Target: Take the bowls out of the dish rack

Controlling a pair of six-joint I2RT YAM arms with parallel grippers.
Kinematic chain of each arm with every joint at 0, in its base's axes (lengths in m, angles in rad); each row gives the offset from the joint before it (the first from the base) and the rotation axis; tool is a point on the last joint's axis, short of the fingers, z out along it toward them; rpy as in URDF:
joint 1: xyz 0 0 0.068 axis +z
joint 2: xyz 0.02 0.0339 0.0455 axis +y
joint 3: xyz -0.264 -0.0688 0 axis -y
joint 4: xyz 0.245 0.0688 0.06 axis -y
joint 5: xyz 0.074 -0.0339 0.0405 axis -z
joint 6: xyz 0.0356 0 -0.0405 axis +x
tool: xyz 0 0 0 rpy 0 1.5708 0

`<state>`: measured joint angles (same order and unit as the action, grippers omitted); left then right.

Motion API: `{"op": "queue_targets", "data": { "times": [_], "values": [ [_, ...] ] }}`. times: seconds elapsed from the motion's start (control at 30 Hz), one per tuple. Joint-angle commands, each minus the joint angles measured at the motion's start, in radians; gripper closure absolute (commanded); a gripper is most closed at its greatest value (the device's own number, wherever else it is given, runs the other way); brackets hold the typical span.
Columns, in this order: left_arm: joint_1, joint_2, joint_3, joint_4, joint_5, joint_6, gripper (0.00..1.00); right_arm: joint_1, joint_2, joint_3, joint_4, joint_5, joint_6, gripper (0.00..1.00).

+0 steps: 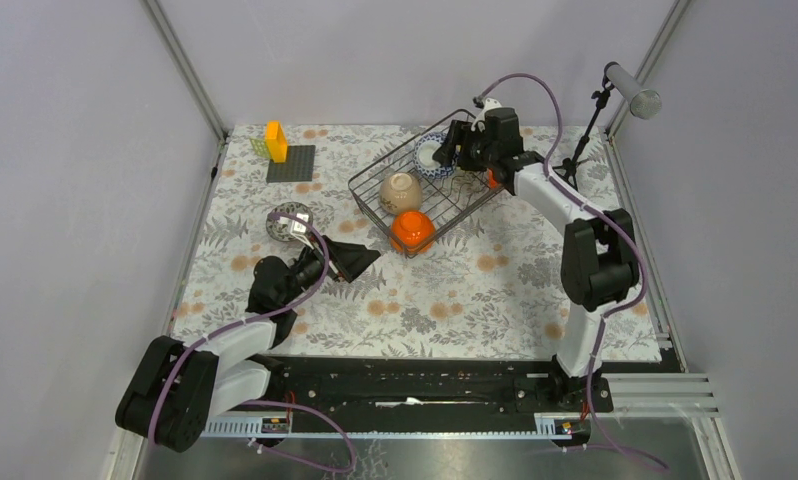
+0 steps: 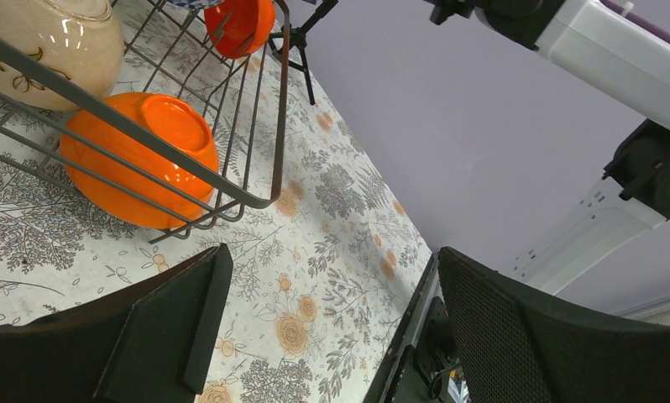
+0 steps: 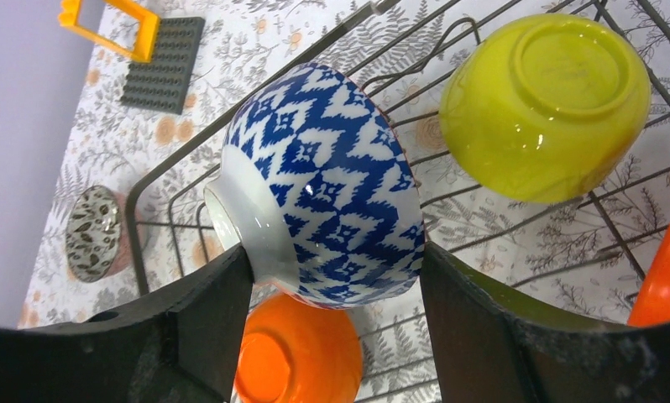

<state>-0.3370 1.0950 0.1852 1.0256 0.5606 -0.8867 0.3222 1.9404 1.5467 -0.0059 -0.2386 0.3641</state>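
Note:
The dish rack (image 1: 375,220) stands at the back centre of the table. My right gripper (image 3: 336,277) is shut on the blue-white patterned bowl (image 3: 323,185), which lies on its side between the fingers over the rack's far end (image 1: 433,157). In the rack sit a yellow-green bowl (image 3: 546,105), a beige bowl (image 1: 400,190) and an orange bowl (image 1: 412,230), all upside down. A second orange bowl (image 1: 492,178) shows beside the right arm. A black-white patterned bowl (image 1: 289,222) rests on the table left of the rack. My left gripper (image 1: 350,258) is open and holds nothing, raised over the table near the rack's front corner.
An orange block (image 1: 275,140) stands on a flat dark square plate (image 1: 291,163) at the back left. A small tripod stand (image 1: 585,130) rises at the back right. Frame posts and grey walls enclose the flowered table cover (image 1: 455,290).

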Motion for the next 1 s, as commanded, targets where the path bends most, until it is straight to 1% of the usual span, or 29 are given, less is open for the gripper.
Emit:
{"op": "queue_targets", "data": {
  "times": [0.0, 0.1, 0.3, 0.6, 0.7, 0.87, 0.97],
  "values": [
    [-0.003, 0.008, 0.007, 0.064, 0.000, 0.012, 0.03, 0.001, -0.156, -0.054, 0.064, -0.082, 0.031, 0.53],
    [-0.004, 0.034, 0.038, 0.065, -0.011, -0.030, 0.04, 0.001, -0.221, -0.126, 0.089, -0.150, 0.071, 0.53],
    [-0.004, 0.106, 0.162, 0.055, -0.027, -0.123, 0.03, 0.001, -0.320, -0.239, 0.140, -0.266, 0.150, 0.53],
    [0.003, 0.296, 0.362, 0.006, -0.052, -0.182, 0.01, 0.001, -0.367, -0.269, 0.127, -0.374, 0.225, 0.53],
    [0.017, 0.363, 0.378, 0.074, -0.050, -0.223, 0.01, 0.001, -0.365, -0.266, 0.127, -0.393, 0.248, 0.53],
    [0.032, 0.475, 0.415, 0.216, 0.007, -0.291, 0.01, 0.001, -0.345, -0.262, 0.139, -0.462, 0.292, 0.53],
    [0.032, 0.533, 0.423, 0.368, 0.044, -0.346, 0.02, 0.001, -0.343, -0.272, 0.149, -0.496, 0.313, 0.54]
  ]
}}
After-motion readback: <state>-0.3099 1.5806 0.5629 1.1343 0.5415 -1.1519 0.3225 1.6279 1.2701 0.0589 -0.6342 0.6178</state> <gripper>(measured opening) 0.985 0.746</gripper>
